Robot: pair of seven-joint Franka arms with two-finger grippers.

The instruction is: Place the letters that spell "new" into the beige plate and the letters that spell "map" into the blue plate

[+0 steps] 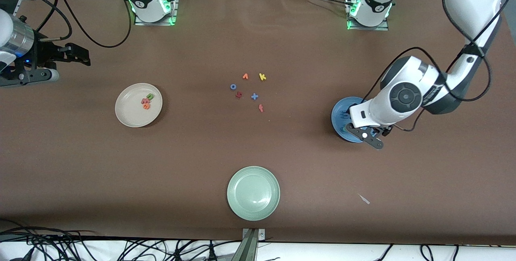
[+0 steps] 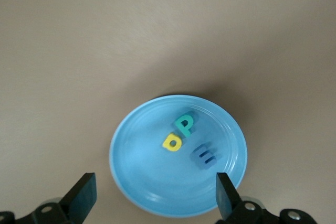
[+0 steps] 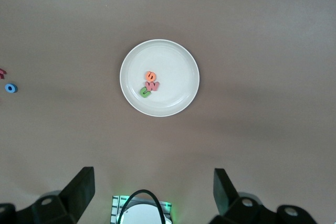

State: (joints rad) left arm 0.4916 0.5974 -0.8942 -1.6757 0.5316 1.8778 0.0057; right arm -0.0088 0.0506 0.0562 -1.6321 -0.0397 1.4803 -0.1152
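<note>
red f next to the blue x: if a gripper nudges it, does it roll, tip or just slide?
Probably slides: the red f lies flat on the table, so there is little to roll or tip. It looks like a small foam cut-out, so likely very light and slightly squashy. The blue x sits close, so a push could knock it.

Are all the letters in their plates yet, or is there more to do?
There is more to do: some letters still lie loose on the table. The orange "e", pinkish-red "w" and green "n" lie in the beige plate. The teal "p", yellow "a" and blue "m" lie in the blue plate. The left gripper is open above it, holding nothing.
</note>
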